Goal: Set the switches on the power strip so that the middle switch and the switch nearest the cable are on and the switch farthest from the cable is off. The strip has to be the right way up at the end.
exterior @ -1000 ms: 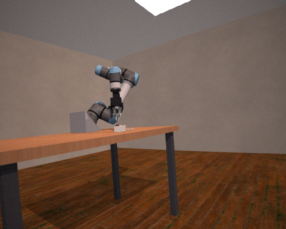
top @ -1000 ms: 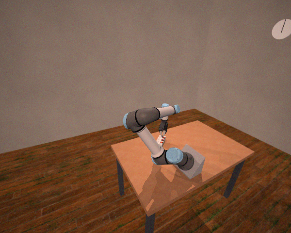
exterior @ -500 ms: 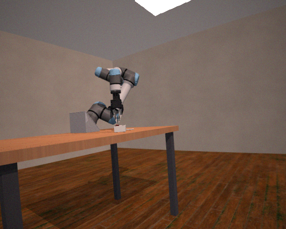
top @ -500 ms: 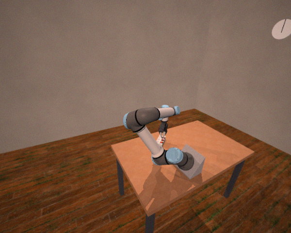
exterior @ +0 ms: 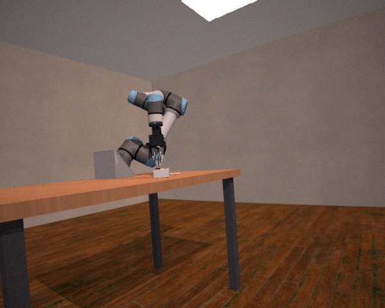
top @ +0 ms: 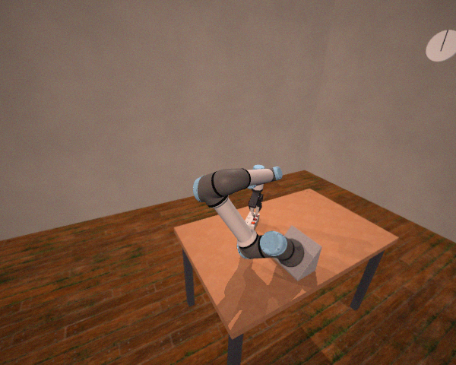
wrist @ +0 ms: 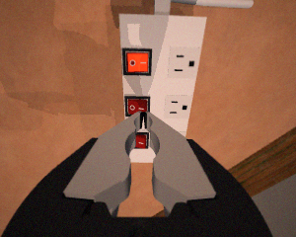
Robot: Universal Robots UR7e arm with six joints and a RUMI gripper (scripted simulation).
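Strip: white power strip (wrist: 163, 74) lies face up on the counter (wrist: 64, 79), running from frame centre to the top edge in the wrist view; small white block at counter middle in the exterior view (exterior: 161, 172).
Cable: grey cable (wrist: 207, 3) leaves the strip at the top edge of the wrist frame.
Switch nearest cable: top switch (wrist: 136, 62), bright orange-red, upper centre.
Middle switch: (wrist: 136, 105) darker red, just above the fingertips.
Switch farthest from cable: (wrist: 142, 140) partly seen through the round gap between the fingers; its setting cannot be told.
Outlets: two sockets (wrist: 184, 61) right of the switches.
Gripper: (wrist: 143, 119) points down over the strip's lower end, tips between the middle and farthest switches; contact cannot be told.
Fingers: (wrist: 106, 158) closed tip to tip, holding nothing.
Arm: folded over the strip (top: 228, 198), mounted on a grey wedge base (top: 308, 262) right of frame centre.
Floor: wood planks (top: 76, 285).
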